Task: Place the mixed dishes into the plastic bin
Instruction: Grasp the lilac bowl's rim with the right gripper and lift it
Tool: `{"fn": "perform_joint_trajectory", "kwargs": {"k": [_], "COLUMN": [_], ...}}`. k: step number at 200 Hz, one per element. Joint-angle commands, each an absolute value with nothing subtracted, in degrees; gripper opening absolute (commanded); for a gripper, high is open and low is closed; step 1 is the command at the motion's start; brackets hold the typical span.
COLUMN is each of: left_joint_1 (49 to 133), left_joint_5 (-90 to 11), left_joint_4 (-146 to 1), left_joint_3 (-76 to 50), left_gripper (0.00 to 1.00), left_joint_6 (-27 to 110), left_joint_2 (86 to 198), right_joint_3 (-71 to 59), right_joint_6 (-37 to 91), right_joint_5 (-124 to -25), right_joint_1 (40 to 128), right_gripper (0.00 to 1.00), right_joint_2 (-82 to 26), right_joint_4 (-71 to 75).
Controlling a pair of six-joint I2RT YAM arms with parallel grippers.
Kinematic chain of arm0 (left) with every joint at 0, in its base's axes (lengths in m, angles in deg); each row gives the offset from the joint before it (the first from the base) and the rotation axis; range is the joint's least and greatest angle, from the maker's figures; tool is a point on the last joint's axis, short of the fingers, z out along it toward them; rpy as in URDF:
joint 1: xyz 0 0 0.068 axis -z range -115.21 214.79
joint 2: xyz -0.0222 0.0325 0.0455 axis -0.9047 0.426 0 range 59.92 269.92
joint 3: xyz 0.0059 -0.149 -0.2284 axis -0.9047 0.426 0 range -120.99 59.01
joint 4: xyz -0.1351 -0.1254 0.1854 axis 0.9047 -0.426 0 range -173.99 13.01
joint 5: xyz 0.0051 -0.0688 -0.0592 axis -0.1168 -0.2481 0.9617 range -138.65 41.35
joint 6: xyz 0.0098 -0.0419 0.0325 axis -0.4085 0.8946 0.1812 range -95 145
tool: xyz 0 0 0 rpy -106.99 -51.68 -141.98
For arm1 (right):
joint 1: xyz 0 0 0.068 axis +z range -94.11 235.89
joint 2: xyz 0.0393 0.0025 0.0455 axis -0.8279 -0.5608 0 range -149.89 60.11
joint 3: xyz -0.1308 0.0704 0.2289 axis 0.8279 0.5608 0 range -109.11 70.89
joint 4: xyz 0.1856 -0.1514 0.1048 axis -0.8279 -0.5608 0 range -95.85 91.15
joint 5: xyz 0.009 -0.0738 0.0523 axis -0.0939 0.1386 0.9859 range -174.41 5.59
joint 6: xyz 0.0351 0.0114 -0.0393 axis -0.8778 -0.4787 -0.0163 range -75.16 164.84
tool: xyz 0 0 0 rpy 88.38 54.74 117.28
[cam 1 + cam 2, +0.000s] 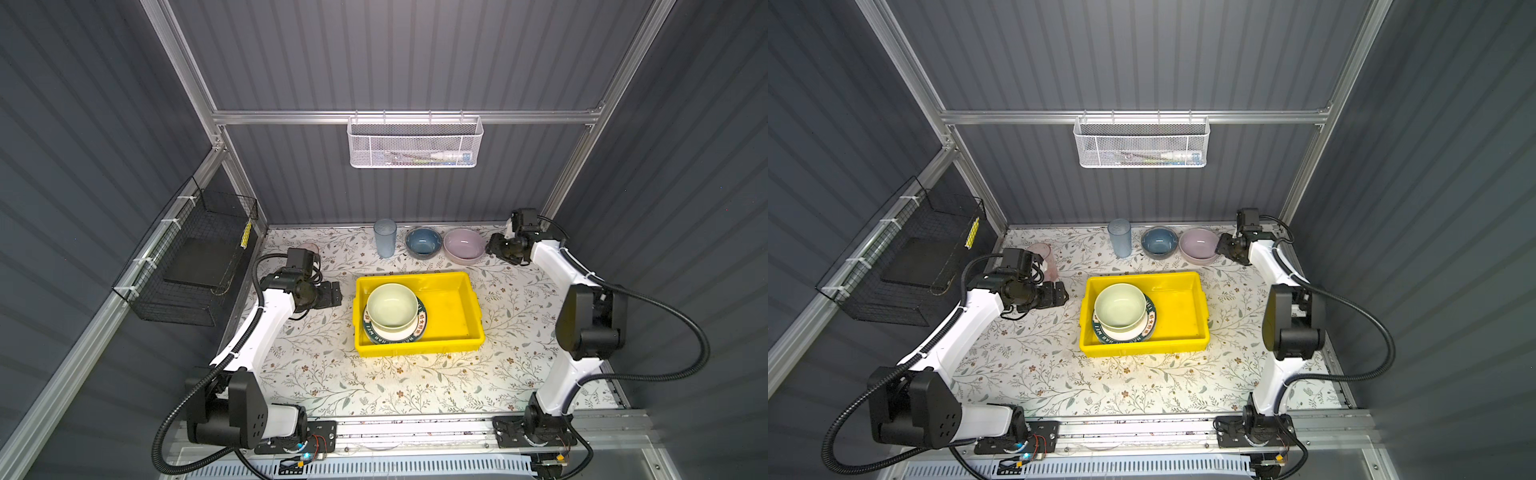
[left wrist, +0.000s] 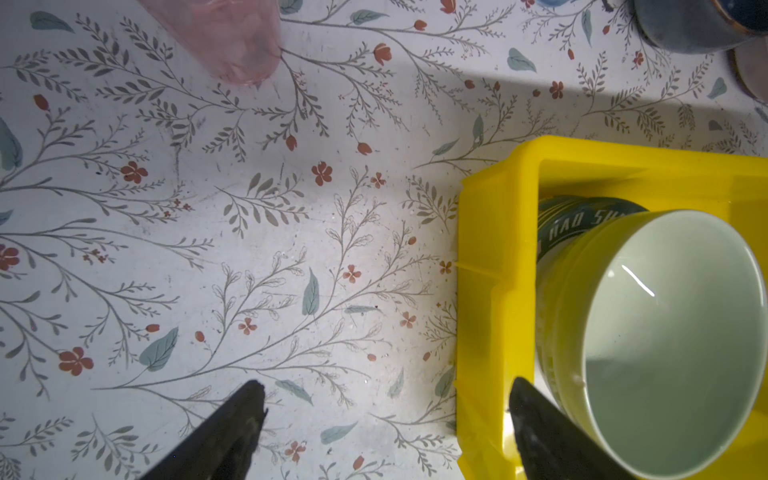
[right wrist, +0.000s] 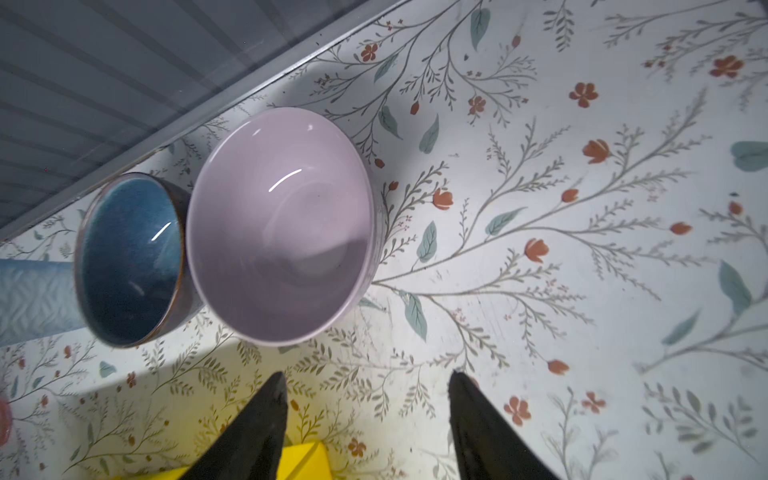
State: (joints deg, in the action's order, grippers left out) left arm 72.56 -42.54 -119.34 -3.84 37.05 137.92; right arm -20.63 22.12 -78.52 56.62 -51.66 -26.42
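You were between picks. The pale green round ceramic bowl [image 1: 392, 306] sat on a white plate [image 1: 388, 333] over the round plate with the green lettered rim [image 1: 420, 328], all in the left half of the bright yellow shallow rectangular plastic bin [image 1: 451, 316] at the middle of the flowered table [image 1: 332, 382].

Your left gripper [image 1: 336, 294] hung just left of the bin's left wall, jaws wide apart and holding nothing. Your right gripper [image 1: 491, 246] was far right, just beside the lilac round bowl [image 1: 464, 245], jaws apart and empty, with the bowl ahead of the tips and not between them.

That bowl looked like your next pick. I judged it called for one finger over the near rim and a lift clear of the dark blue glazed bowl [image 1: 423, 242], which stood right against it. The blue translucent ribbed tumbler [image 1: 385, 238] waited further left.

The pink translucent tumbler [image 1: 1044, 257] was mostly hidden behind your left wrist. You couldn't see a striped plate; the stack may have covered it.
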Motion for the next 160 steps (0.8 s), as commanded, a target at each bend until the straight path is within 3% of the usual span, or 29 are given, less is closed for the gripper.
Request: {"fn": "perform_joint_trajectory", "kwargs": {"k": [1, 70, 160], "left_joint_1": [70.8, 69.4, 69.1], "left_joint_5": [-40.2, -41.0, -33.8], "left_joint_4": [-117.5, -116.6, -116.1], "left_joint_3": [-3.6, -2.5, -1.8], "left_gripper": [0.93, 0.93, 0.92], "left_joint_6": [34.5, 35.9, 37.2], "left_joint_2": [138.2, 138.2, 140.5], "right_joint_3": [-26.7, -39.9, -38.0], "right_joint_6": [21.9, 19.7, 18.2], "right_joint_5": [-78.6, -77.0, -75.7], "right_joint_1": [56.5, 56.6, 56.7], "right_gripper": [0.59, 0.47, 0.33], "right_joint_2": [-56.7, -69.4, -72.4], "right_joint_4": [-28.0, -31.7, -30.1]}}
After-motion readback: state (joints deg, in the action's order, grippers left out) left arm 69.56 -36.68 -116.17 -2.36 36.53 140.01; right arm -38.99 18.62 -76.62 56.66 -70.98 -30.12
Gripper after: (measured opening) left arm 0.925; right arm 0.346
